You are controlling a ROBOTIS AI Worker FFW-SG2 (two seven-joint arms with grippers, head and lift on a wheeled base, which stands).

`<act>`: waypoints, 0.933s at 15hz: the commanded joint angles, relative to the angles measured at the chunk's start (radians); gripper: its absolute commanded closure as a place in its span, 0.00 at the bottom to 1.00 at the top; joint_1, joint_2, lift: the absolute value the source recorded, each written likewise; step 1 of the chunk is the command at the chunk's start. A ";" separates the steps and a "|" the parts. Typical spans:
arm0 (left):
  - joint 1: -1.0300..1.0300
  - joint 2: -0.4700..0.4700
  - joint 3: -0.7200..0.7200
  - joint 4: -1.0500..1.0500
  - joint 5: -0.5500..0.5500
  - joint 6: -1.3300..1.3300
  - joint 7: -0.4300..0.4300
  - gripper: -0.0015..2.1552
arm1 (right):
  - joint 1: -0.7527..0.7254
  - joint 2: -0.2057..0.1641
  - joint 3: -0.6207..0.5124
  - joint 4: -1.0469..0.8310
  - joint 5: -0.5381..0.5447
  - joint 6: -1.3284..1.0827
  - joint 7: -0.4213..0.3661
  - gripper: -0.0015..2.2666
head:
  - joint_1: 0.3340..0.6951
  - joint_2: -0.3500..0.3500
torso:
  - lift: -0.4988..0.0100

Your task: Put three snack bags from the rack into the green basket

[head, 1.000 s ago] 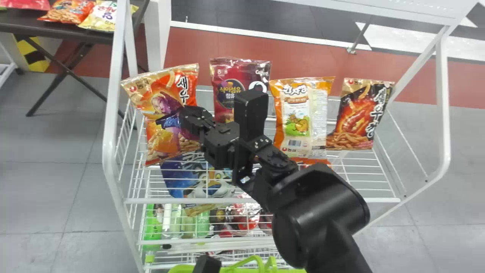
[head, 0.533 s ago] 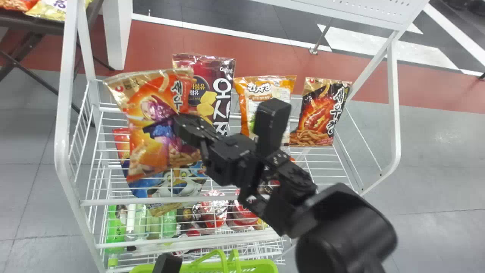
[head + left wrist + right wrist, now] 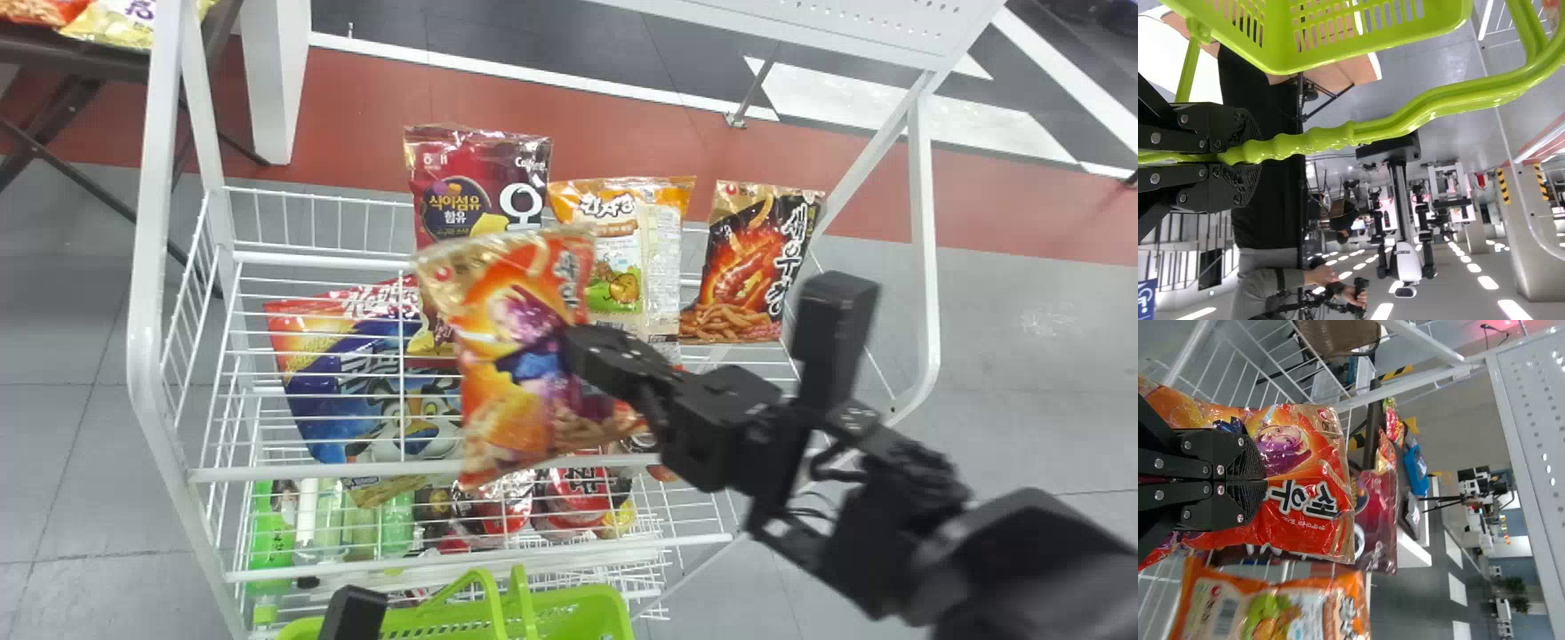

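Observation:
My right gripper (image 3: 582,356) holds an orange snack bag (image 3: 507,373) in front of the rack's upper shelf. In the right wrist view the fingers of my right gripper (image 3: 1265,480) are closed on that orange bag (image 3: 1305,447). Standing on the rack (image 3: 329,476) are a dark red bag (image 3: 453,173), an orange-and-white bag (image 3: 662,258) and a black-and-red bag (image 3: 756,267). My left gripper (image 3: 354,613) is at the green basket (image 3: 605,613). The left wrist view has my left gripper (image 3: 1238,157) shut on the handle (image 3: 1405,120) of the green basket (image 3: 1278,57).
A blue snack bag (image 3: 356,400) lies on the rack behind the wires. Bottles (image 3: 271,533) and red packs (image 3: 578,498) stand lower down. White side posts (image 3: 147,329) frame the rack, and a dark table (image 3: 71,62) with more bags is at the far left.
The head view has shifted, moving the rack leftward in it. My right arm has carried the orange bag rightward, uncovering the blue bag. The basket appears slightly further left.

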 commanded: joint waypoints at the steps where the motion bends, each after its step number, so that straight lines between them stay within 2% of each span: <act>1: 0.008 -0.003 0.017 -0.001 0.004 0.003 0.003 0.54 | 0.012 0.019 -0.256 -0.070 -0.120 0.262 0.088 0.97 | 1.00 0.00 | 0.98; 2: 0.008 -0.003 0.024 -0.007 0.004 0.018 0.011 0.54 | 0.012 0.027 -0.345 -0.092 -0.124 0.367 0.151 0.97 | 1.00 0.00 | 0.98; 4: 0.008 -0.003 0.039 -0.023 0.014 0.043 0.014 0.54 | 0.020 0.034 -0.434 -0.093 -0.118 0.514 0.253 0.97 | 1.00 0.00 | 0.98; 6: 0.011 -0.003 0.054 -0.052 0.027 0.077 0.008 0.54 | 0.068 0.039 -0.444 -0.081 -0.057 0.557 0.326 0.97 | 1.00 0.00 | 0.98; 9: 0.025 -0.003 0.060 -0.096 0.027 0.117 0.003 0.54 | 0.130 0.048 -0.380 -0.001 -0.003 0.557 0.397 0.97 | 1.00 0.00 | 0.98; 14: 0.026 -0.003 0.073 -0.130 0.040 0.132 -0.008 0.54 | 0.201 0.056 -0.185 0.031 0.109 0.520 0.412 0.97 | 1.00 0.00 | 0.98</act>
